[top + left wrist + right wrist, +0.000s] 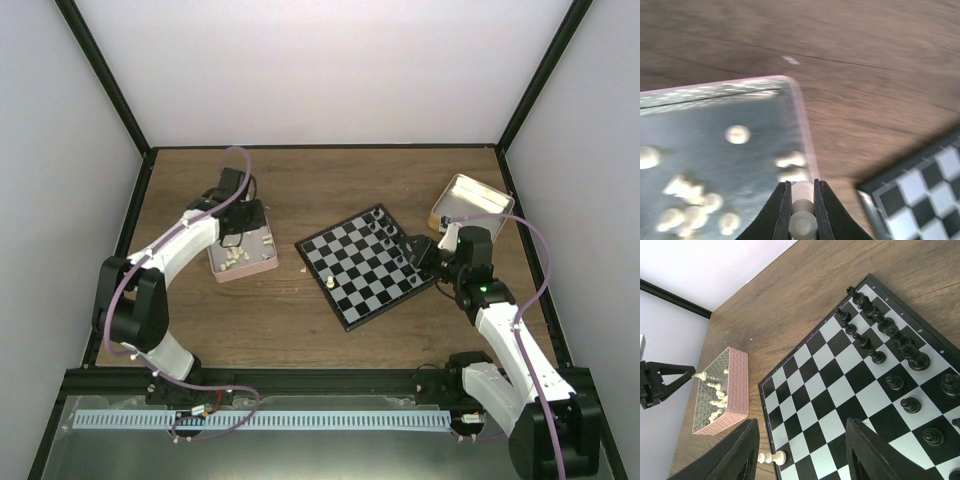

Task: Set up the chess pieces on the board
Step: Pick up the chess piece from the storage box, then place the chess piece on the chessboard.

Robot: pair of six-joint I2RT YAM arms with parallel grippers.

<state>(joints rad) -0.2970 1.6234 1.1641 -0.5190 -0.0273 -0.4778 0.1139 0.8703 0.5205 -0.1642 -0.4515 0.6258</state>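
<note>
The board (365, 265) lies tilted at mid-table. Black chess pieces (877, 320) stand in two rows along its far right side. One white piece (771, 457) stands upright on a square at the board's near left rim, also visible in the top view as a white piece (329, 282). My left gripper (802, 192) hangs over the corner of the pink tin (805, 130), shut on a cream-white piece (802, 220). More white pieces (737, 134) lie in the tin. My right gripper (805, 450) is open above the board with nothing between its fingers.
A yellow metal tin (470, 200) sits at the back right, just beyond the right arm. The pink tin (242, 255) stands left of the board with bare wood between them. Black frame rails edge the table.
</note>
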